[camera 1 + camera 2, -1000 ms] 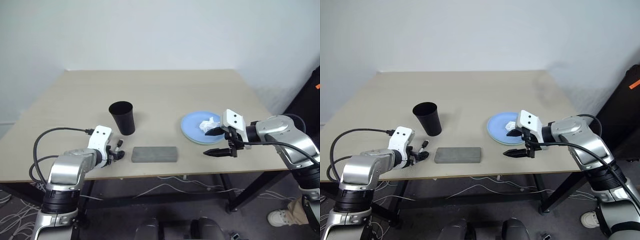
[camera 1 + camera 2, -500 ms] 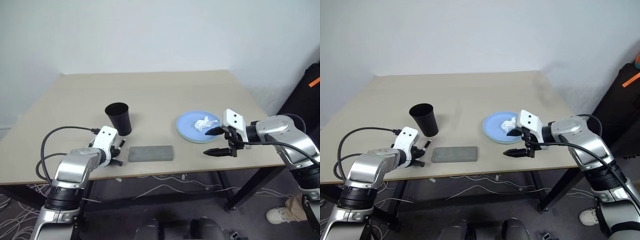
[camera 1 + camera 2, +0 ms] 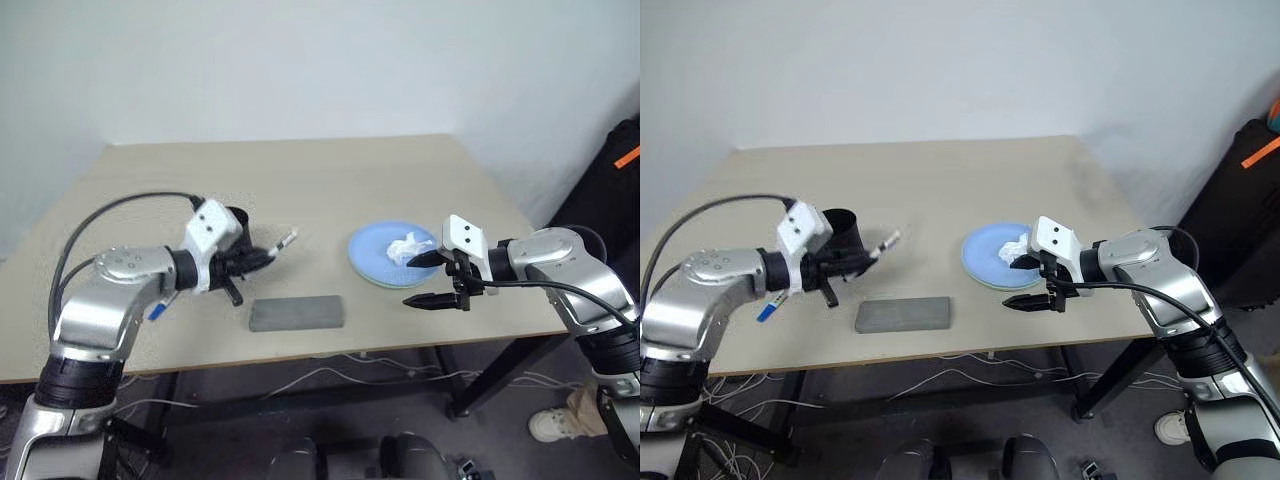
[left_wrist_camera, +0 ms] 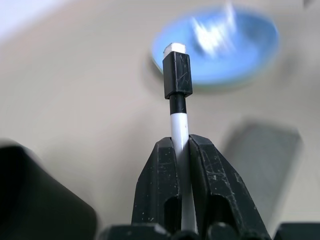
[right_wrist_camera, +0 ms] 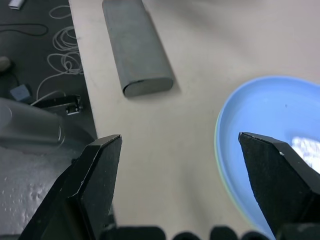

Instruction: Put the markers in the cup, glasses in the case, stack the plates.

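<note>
Head view: the left gripper (image 3: pixel 262 256) is clenched on a white marker (image 3: pixel 281 243), held in the air just right of the cup (image 3: pixel 236 218); the case (image 3: pixel 296 312) lies in front of the cup. Right wrist view: the right gripper (image 5: pixel 180 167) hangs with jaws spread wide beside the stacked plates (image 5: pixel 272 150)

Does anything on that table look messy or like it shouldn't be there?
One thing: a crumpled white tissue lies on the light blue plate, which sits on a pale green plate whose rim just peeks out beneath. Otherwise the grey case lies flat and closed, and nothing looks spilled or broken.
</note>
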Robot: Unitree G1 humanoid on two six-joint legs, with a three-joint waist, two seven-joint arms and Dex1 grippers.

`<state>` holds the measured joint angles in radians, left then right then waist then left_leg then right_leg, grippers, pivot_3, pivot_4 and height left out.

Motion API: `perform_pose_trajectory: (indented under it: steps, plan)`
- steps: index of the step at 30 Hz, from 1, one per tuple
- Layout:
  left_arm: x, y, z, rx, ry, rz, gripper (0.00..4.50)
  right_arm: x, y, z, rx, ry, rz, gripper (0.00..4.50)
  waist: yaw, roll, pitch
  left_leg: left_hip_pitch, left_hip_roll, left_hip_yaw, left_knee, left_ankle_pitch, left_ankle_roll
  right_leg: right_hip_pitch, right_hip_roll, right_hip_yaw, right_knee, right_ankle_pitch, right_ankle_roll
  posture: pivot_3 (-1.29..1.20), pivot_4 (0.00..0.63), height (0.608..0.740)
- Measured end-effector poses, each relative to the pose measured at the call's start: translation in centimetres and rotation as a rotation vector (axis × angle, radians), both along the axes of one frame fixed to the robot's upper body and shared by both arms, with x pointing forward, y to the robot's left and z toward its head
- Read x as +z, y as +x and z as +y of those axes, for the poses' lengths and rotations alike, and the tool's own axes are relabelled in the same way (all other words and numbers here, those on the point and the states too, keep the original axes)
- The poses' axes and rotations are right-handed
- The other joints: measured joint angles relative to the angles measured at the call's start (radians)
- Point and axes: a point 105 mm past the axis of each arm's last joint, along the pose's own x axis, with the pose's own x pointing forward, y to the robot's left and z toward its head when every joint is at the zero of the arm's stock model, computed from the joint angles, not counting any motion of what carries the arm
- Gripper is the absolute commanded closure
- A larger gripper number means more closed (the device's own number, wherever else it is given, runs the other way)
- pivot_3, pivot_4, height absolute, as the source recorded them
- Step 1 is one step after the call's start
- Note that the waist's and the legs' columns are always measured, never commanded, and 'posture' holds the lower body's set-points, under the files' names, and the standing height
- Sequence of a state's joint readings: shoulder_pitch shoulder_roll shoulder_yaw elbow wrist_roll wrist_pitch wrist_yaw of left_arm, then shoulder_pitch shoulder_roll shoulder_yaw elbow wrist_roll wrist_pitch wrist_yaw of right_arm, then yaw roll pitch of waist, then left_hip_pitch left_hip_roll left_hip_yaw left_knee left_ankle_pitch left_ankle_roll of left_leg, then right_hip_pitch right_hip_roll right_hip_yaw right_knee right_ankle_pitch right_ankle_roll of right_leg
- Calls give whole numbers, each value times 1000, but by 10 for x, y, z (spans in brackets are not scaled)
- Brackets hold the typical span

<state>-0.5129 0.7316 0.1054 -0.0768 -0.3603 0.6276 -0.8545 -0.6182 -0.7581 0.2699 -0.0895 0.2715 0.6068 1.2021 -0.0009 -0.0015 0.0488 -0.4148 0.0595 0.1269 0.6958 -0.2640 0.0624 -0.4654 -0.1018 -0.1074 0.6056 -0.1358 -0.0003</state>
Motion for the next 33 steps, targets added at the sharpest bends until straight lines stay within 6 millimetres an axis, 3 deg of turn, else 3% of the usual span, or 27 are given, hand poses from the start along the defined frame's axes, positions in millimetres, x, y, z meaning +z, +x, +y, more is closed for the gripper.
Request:
perform_pose_trajectory:
  steps: [3, 7, 14, 22, 32, 33]
  plan:
    - [33, 23, 15, 144, -130, -178, 4327, 0, 0, 0, -2, 0, -2, 440, 0, 0, 0, 1, 0, 2, 0, 2, 0, 2, 1, -1, 0, -1, -1, 0, 0, 737]
    - [39, 37, 33, 295, -199, -292, 4327, 0, 0, 0, -4, 0, -3, 440, -1, -1, 0, 3, 0, 3, 0, 0, 0, 3, 1, 0, 1, -1, -1, 0, 0, 737]
    - [15, 44, 62, 425, -219, -309, 4327, 0, 0, 0, -3, 0, -3, 440, 1, -2, 0, 4, 1, 1, 3, -1, -3, 4, 1, -1, 2, -1, -3, 0, 0, 737]
    - [-14, 48, 64, 447, -247, -267, 4327, 0, 0, 0, -3, 0, -3, 440, 5, -3, 0, 3, 1, 1, 3, -1, -3, 4, 1, -1, 2, -1, -3, 0, 0, 737]
    - [-35, 52, 59, 437, -210, -240, 4327, 0, 0, 2, 3, 8, -5, 440, 5, -3, 0, 3, 1, 1, 3, -1, -3, 4, 1, -2, 2, -1, -3, 0, 0, 737]
    - [-37, 52, 58, 436, -210, -238, 4096, 0, 0, 2, 3, 8, -5, 440, 5, -3, 0, 3, 1, 1, 3, -1, -3, 4, 1, -2, 2, -1, -3, 0, 0, 737]
